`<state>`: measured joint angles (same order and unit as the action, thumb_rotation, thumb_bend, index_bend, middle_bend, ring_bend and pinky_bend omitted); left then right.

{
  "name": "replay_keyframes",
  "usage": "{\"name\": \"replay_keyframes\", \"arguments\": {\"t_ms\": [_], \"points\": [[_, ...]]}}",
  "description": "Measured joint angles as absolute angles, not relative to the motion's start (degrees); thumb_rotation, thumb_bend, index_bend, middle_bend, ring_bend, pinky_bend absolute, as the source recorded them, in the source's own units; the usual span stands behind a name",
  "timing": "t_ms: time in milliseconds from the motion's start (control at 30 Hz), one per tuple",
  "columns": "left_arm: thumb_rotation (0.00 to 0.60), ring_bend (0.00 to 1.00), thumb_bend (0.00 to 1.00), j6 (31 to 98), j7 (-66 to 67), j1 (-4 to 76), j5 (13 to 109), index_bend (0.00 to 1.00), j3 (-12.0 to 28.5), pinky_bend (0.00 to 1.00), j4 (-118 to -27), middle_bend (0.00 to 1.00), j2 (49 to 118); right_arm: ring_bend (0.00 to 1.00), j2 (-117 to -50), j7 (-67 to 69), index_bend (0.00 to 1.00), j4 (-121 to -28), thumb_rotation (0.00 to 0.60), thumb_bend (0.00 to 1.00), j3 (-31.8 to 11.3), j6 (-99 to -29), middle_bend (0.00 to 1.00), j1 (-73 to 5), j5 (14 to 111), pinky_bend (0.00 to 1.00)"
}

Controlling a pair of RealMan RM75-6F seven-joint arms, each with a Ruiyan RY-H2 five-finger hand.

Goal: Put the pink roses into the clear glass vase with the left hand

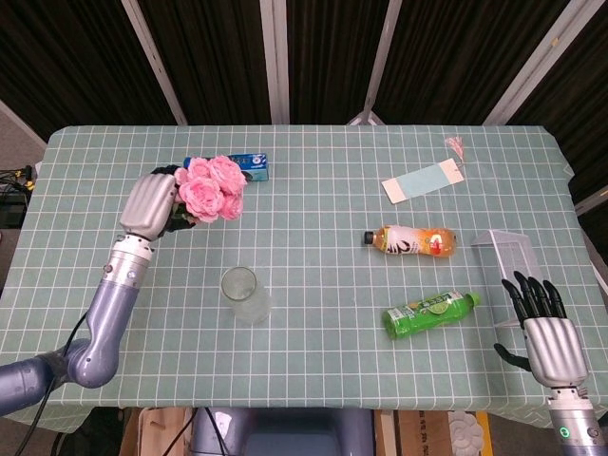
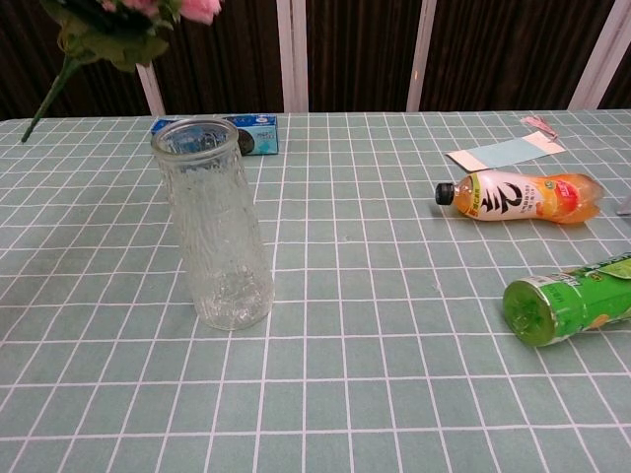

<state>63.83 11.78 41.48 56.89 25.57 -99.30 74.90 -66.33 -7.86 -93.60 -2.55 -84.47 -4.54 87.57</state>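
Note:
My left hand (image 1: 150, 203) grips the bunch of pink roses (image 1: 210, 186) and holds it raised above the table, up and to the left of the vase. In the chest view only the leaves, green stem and bottom of the blooms of the roses (image 2: 108, 30) show at the top left, the stem hanging down to the left; the hand itself is out of that frame. The clear glass vase (image 1: 243, 294) stands upright and empty on the table (image 2: 215, 235). My right hand (image 1: 545, 325) hangs at the lower right edge, fingers spread, holding nothing.
A blue packet (image 1: 249, 165) lies behind the roses. An orange drink bottle (image 1: 413, 241) and a green bottle (image 1: 429, 313) lie on their sides to the right. A pale blue card (image 1: 422, 180) lies behind the orange bottle, and a clear plastic stand (image 1: 510, 256) sits farther right.

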Motion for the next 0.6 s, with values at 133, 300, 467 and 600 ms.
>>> {"name": "replay_keyframes", "arguments": {"t_ms": [133,300,467,600], "points": [[0.600,0.32,0.48,65.34,0.31,39.16,61.89,0.41,27.82,0.30,-102.28,0.47,72.20,0.01,-66.38,-8.22,0.10,-93.63,0.600,0.15,-2.53,-84.54,0.04,-4.50,87.56,0.00],[0.600,0.32,0.48,67.70,-15.08,36.82,68.66,0.41,30.50,0.30,-106.43,0.47,69.76,0.01,-66.42,-8.27,0.10,-93.65,0.600,0.15,-2.65,-84.63,0.04,-4.47,87.37,0.00],[0.600,0.32,0.48,69.34,-24.35,35.58,72.76,0.41,31.99,0.30,-112.44,0.47,68.55,0.01,-66.32,-8.03,0.10,-93.65,0.600,0.15,-2.69,-84.81,0.04,-4.42,87.43,0.00],[0.600,0.32,0.48,69.02,-27.46,35.55,74.37,0.41,32.24,0.30,-117.61,0.47,67.47,0.01,-66.21,-7.71,0.10,-93.61,0.600,0.15,-2.78,-84.94,0.04,-4.38,87.36,0.00]]}}
